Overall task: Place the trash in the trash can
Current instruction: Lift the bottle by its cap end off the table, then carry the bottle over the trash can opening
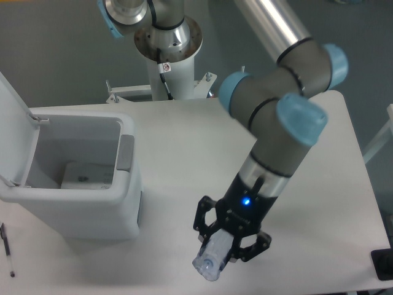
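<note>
My gripper (231, 241) points down over the table's front edge, shut on the crushed clear plastic bottle (209, 265). The bottle's lower end sticks out below the fingers; its label and cap are hidden by the gripper. The white trash can (92, 215) stands at the left with its lid (11, 126) swung open and a grey latch tab (125, 152) on its rim. A flat whitish wrapper (86, 175) lies on the bottom inside it. The gripper hangs to the right of the can and nearer the front.
A thin black pen (7, 251) lies at the far left front, beside the can. A black object (384, 264) pokes in at the right edge. The arm's base (167, 43) stands behind the table.
</note>
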### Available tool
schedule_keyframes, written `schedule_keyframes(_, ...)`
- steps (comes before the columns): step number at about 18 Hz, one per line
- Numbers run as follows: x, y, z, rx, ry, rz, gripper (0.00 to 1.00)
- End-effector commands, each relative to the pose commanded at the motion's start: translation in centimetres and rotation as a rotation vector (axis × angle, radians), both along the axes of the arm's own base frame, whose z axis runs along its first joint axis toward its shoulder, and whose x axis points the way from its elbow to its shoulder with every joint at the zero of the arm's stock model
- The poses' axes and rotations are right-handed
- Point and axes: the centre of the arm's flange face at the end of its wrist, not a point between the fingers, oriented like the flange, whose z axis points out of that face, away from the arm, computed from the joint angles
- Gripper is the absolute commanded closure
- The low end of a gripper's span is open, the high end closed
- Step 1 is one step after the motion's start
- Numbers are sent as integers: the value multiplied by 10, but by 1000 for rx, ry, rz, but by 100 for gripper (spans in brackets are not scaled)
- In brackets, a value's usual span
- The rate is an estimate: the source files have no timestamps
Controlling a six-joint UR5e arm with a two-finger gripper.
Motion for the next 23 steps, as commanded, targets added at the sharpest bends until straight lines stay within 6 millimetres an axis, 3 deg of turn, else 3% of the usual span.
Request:
schedule_keyframes(8, 15, -12, 99, 203, -102, -21, 57)
schedule_keyframes(12, 32, -18, 129, 276, -155, -63, 57)
schedule_keyframes(15, 53, -19, 145, 308, -202, -96, 57)
schedule_keyframes(23, 146, -3, 134, 285, -244, -205, 56)
